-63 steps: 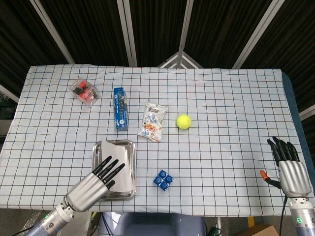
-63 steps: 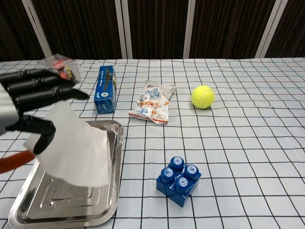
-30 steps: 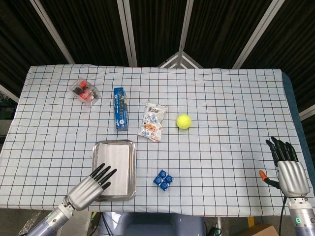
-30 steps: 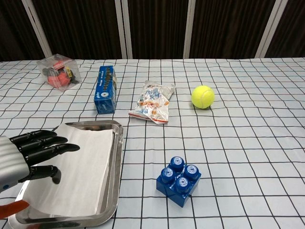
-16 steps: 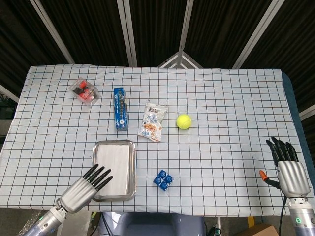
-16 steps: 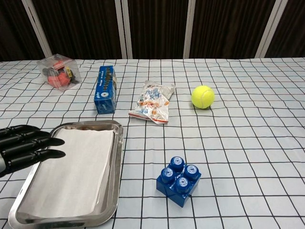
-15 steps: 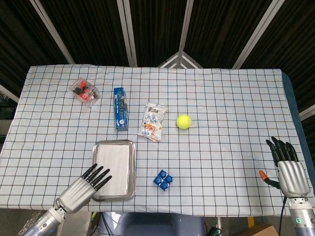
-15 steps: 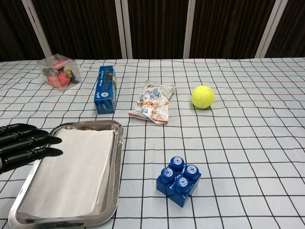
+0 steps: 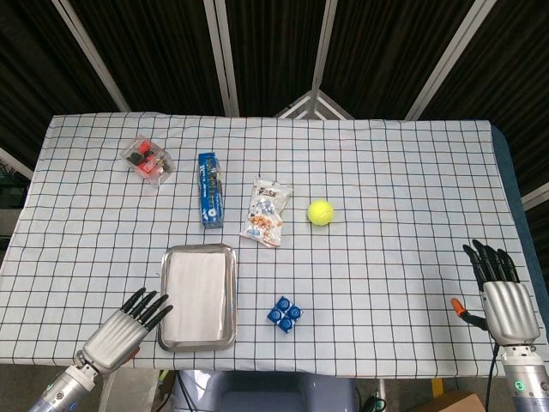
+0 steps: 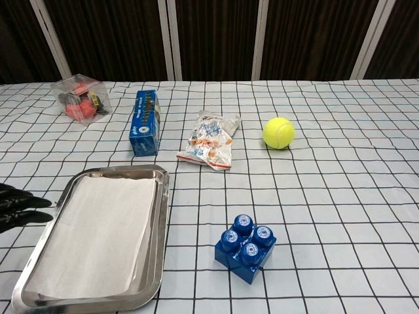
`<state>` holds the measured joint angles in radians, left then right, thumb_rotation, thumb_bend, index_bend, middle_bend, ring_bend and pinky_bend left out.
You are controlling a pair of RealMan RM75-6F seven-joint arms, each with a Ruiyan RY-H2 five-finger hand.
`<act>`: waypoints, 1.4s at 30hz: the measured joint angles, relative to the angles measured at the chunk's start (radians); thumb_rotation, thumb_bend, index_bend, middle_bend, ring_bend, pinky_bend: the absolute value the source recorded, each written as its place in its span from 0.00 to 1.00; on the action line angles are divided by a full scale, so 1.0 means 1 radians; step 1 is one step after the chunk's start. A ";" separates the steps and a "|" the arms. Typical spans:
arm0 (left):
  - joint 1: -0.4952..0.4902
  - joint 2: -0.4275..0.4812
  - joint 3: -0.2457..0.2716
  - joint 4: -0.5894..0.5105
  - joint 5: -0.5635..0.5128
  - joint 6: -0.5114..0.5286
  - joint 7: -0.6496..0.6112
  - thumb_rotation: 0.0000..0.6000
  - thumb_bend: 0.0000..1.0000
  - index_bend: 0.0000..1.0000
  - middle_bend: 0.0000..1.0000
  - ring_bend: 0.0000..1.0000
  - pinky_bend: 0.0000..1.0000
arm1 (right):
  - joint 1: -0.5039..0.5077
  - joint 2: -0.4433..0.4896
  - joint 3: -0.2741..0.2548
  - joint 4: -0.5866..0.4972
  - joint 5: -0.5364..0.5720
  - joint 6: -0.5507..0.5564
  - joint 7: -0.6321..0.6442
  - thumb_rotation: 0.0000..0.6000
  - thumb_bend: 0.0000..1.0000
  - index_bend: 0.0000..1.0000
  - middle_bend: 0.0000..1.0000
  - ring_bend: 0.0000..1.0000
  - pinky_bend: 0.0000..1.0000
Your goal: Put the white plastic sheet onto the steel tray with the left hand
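Note:
The white plastic sheet [image 9: 196,289] [image 10: 98,235] lies flat inside the steel tray [image 9: 167,341] [image 10: 163,216] near the table's front left. My left hand [image 9: 122,329] is off the tray to its left, fingers spread and holding nothing; in the chest view only its fingertips [image 10: 19,208] show at the left edge. My right hand [image 9: 504,296] hovers open at the table's front right corner, far from the tray.
A blue block cluster [image 9: 284,313] [image 10: 245,246] sits right of the tray. Behind the tray are a blue box [image 9: 209,189] [image 10: 145,122], a snack packet [image 9: 267,211] [image 10: 211,148], a yellow tennis ball [image 9: 320,212] [image 10: 278,133] and a clear box [image 9: 147,159] [image 10: 81,98] at far left.
My left hand let go of the sheet, which settled flat in the tray, then drew back left and off the tray. The right hand stayed put.

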<state>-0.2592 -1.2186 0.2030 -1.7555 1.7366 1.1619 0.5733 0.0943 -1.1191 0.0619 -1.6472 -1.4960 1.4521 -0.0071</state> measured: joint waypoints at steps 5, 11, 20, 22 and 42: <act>-0.032 0.011 -0.005 -0.045 -0.054 -0.094 0.019 1.00 0.52 0.00 0.00 0.00 0.00 | 0.001 -0.001 -0.001 -0.002 -0.004 0.001 -0.002 1.00 0.31 0.00 0.00 0.00 0.00; -0.086 0.018 -0.030 -0.120 -0.184 -0.224 0.120 1.00 0.54 0.00 0.00 0.00 0.00 | 0.001 0.001 0.000 -0.002 0.000 -0.001 0.003 1.00 0.31 0.00 0.00 0.00 0.00; -0.140 -0.011 -0.053 -0.203 -0.401 -0.305 0.330 1.00 0.54 0.00 0.00 0.00 0.00 | 0.001 0.002 0.000 0.000 -0.007 0.003 0.009 1.00 0.31 0.00 0.00 0.00 0.00; -0.149 -0.021 -0.052 -0.216 -0.436 -0.307 0.365 1.00 0.54 0.00 0.00 0.00 0.00 | 0.001 0.002 -0.001 0.000 -0.007 0.003 0.011 1.00 0.31 0.00 0.00 0.00 0.00; -0.202 -0.100 -0.015 -0.261 -0.595 -0.228 0.490 1.00 0.54 0.00 0.00 0.00 0.00 | 0.001 0.002 -0.002 0.001 -0.007 0.003 0.007 1.00 0.31 0.00 0.00 0.00 0.00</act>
<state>-0.4611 -1.3182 0.1877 -2.0164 1.1417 0.9342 1.0634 0.0950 -1.1174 0.0604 -1.6466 -1.5032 1.4548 -0.0004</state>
